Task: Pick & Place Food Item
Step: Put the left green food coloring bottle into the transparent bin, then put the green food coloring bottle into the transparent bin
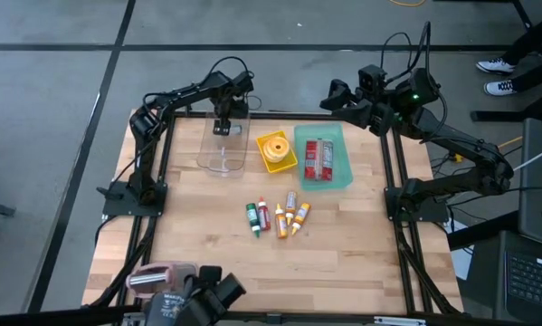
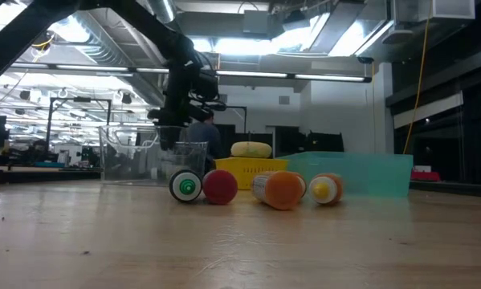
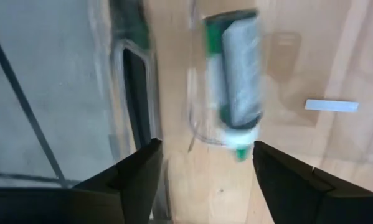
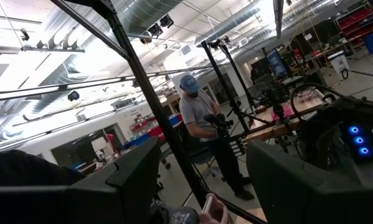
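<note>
Left gripper (fingers spread) hovers above clear bin, bottle between.

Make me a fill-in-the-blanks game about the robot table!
The left gripper hangs over the ___ plastic bin.
A green-capped tube lies ___ that bin.
The yellow tray sits between the clear bin and the ___ bin.
The right gripper holds ___.

Missing words: clear; inside; teal; nothing
</note>
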Robot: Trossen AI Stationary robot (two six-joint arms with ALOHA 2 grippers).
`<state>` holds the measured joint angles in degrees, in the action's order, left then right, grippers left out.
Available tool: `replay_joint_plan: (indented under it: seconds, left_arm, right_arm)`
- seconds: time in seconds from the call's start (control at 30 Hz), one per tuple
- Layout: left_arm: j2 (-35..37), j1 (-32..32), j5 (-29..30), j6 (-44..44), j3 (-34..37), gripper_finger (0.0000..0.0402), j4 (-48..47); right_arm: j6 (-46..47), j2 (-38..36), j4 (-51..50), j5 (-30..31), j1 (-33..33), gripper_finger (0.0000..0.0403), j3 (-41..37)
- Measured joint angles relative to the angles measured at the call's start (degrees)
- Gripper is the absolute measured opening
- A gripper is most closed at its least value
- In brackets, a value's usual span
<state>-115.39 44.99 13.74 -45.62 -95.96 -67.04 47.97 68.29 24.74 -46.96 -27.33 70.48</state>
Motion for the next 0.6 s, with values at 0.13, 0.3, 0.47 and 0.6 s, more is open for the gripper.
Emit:
replay_joint_plan:
  seconds: [0.13,0.3,0.47,0.6]
  left_arm:
    - [0.0,-0.09,1.81,2.77,0.0,0.0241,-0.06]
    - [0.0,-1.26,1.4,8.5,0.0,0.0223,-0.69]
    - [0.12,-3.87,-5.2,15.64,0.0,0.0209,-0.93]
    - [0.2,-6.24,-16.04,26.97,0.0,0.0208,-0.91]
  right_arm:
    - [-0.01,0.0,0.0,0.0,0.0,0.0237,0.0]
    - [-0.42,0.0,0.01,0.02,0.0,0.0237,0.0]
    - [-0.57,0.0,0.01,0.0,0.0,0.0237,0.0]
    - [-1.44,0.0,0.01,-0.62,0.0,0.0237,0.0]
